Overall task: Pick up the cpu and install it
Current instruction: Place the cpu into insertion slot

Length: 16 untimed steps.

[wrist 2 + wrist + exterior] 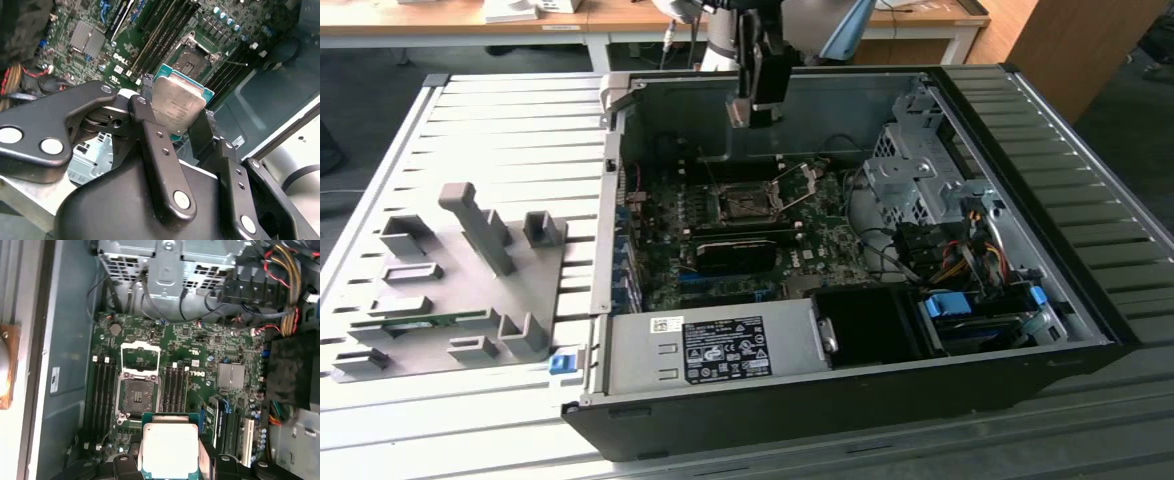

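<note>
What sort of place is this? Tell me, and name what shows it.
Probably a robotics lab or workshop: an open computer case on a slatted metal table, a grey fixture tray beside it, wooden desks behind. The pincer holds the cpu over the motherboard.

Silver-grey cpu (pixel 170 450), green rim; green motherboard (pixel 200 347); black end effector (pixel 177 117); grey tray (pixel 467 300).

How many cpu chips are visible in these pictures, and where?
1. The cpu is held in the gripper above the motherboard, not yet in the open socket. The grey tray might hide another.
</note>
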Each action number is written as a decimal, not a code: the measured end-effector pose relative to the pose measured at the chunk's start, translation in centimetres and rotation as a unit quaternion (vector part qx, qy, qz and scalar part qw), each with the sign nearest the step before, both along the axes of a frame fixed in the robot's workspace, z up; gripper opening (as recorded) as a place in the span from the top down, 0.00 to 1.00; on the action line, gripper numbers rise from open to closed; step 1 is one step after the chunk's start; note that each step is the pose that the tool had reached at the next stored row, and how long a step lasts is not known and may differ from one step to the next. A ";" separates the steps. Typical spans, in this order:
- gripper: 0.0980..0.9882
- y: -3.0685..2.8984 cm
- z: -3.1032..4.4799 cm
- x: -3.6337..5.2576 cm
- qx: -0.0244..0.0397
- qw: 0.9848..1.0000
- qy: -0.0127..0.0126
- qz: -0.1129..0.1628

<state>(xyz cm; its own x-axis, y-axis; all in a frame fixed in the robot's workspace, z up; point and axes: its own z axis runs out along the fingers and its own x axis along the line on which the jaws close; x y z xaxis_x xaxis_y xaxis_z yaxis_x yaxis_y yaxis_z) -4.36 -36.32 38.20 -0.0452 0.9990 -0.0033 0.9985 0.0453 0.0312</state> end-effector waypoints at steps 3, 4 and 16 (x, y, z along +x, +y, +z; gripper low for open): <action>0.51 0.00 -0.05 0.00 0.000 1.000 0.000 -0.023; 0.51 0.00 -0.06 0.00 0.000 1.000 0.000 -0.031; 0.51 0.23 -0.88 0.08 0.001 1.000 0.002 -0.021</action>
